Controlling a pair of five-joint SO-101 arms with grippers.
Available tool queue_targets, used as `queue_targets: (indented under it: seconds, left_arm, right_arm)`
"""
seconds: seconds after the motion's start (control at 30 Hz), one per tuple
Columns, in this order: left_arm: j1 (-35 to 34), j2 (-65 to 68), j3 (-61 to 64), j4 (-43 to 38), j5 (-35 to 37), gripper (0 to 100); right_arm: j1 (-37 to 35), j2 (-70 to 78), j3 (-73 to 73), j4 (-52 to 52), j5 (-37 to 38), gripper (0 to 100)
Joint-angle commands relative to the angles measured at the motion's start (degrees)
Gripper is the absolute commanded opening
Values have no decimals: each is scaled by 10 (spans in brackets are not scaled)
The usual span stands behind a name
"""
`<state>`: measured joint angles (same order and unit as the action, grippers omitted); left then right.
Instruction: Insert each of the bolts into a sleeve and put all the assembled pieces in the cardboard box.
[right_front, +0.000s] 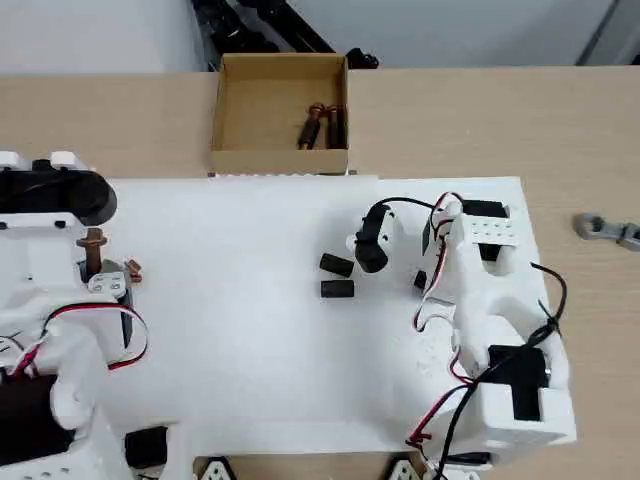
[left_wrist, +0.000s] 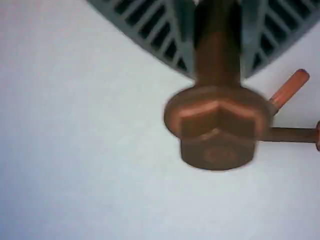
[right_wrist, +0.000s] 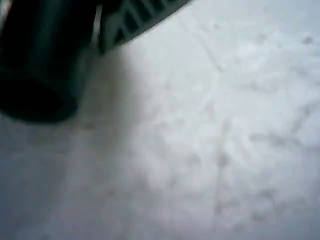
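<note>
White foam sheet (right_front: 250, 330) on wooden table (right_front: 580, 130); left hand (left_wrist: 217, 30) pinches bolt (left_wrist: 217, 127), right hand (right_front: 370, 248) seemingly a sleeve (right_wrist: 40, 65).

Between the arms the mat (right_front: 230, 340) lies bare in its middle and near part. Two loose sleeves (right_front: 336, 264) lie just left of the right hand (right_front: 372, 245), which grips a sleeve (right_wrist: 40, 65). The left hand (right_front: 96, 258), gripping a bolt (left_wrist: 217, 125), stands at the left edge. The box (right_front: 250, 115) is open, its left half free.
</note>
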<state>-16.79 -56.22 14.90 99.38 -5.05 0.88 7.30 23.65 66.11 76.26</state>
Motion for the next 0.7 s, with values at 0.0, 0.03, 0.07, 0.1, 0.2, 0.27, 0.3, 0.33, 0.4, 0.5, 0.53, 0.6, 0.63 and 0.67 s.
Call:
queue_targets:
  seconds: [0.0,0.03,0.07,0.1,0.2,0.27,0.3,0.33,0.4,0.5,0.53,0.6,0.63,0.67]
  left_arm:
    - [-4,-6,-3,-15,-4,5]
    - [-4,-6,-3,-15,-4,5]
    - [-4,-6,-3,-15,-4,5]
    - [-4,-6,-3,-15,-4,5]
    - [-4,-6,-3,-14,-4,5]
    - [-4,-6,-3,-14,-4,5]
    - [-4,-6,-3,-14,-4,5]
    - [-4,-6,-3,-14,-4,5]
    - [-4,-6,-3,-14,-4,5]
    - [-4,-6,-3,-14,-4,5]
    - [-4,-6,-3,-14,-4,5]
    - [-4,-6,-3,-14,-4,5]
    - [-4,-6,-3,-14,-4,5]
    - [-4,-6,-3,-14,-4,5]
  right_arm:
    - [-4,23,2,-6,3,141]
    - [-5,25,2,-5,3,141]
    - [-5,26,2,-5,2,140]
    - [-5,26,2,-5,-3,139]
    - [-7,25,2,-5,-25,136]
    - [-7,24,2,-5,-40,93]
    - [-7,23,2,-5,-48,57]
    - [-8,22,2,-5,-54,18]
    - [-7,22,2,-5,-59,9]
    - [-5,19,1,-5,-91,3]
    - [-5,12,1,-5,-102,4]
    - [-5,-15,2,-4,-122,5]
    - [-5,-34,3,-4,-135,5]
    - [-5,-58,4,-4,-147,5]
